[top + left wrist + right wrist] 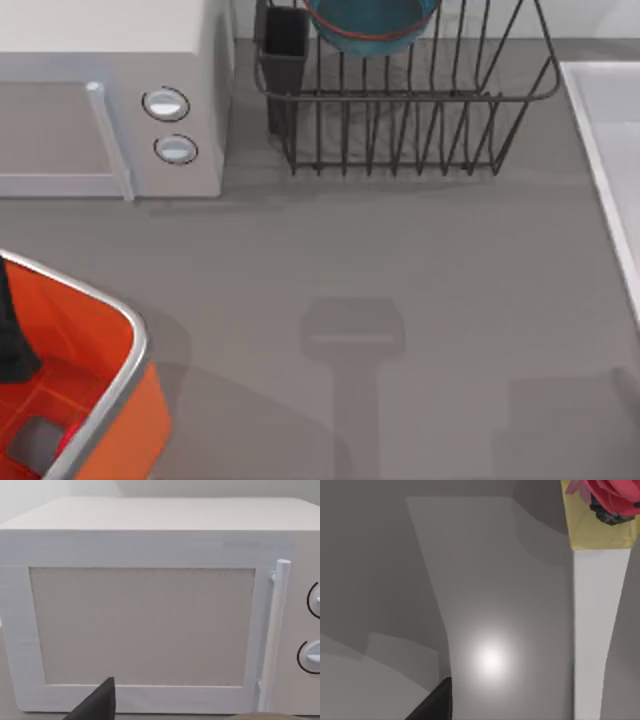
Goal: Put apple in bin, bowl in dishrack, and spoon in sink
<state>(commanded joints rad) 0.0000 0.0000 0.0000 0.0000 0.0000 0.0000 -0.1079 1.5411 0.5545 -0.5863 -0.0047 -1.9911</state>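
Table [420,260]: I see a broad bare grey stretch through the middle, from the rack's front down to the near edge, carrying soft shadows.
Bin [138,345]: orange tub at the top view's lower left; its silver rim curves round one corner just beside the open grey surface.
Apple [68,436]: a sliver of bright red low inside the bin, against the near wall.
Dishrack [400,130]: black wire rack at the back, middle; its front bars end where the free table starts. Dark cup [285,45] at its left corner.
Bowl [372,22]: teal, inside the rack, cut off by the top view's upper edge.
Sink [610,150]: pale basin along the right edge, its raised rim bordering the table.
Microwave [110,100]: white box with two knobs, back left, just beside the rack.
Left arm [12,330]: a dark shape over the bin at the left edge. Its wrist camera faces the microwave door; one dark fingertip [97,705] shows, and I cannot tell whether the pincer is apart or together.
Right gripper: its wrist camera looks down on a pale grey surface; one dark fingertip [432,705] shows; I cannot tell how the fingers stand.
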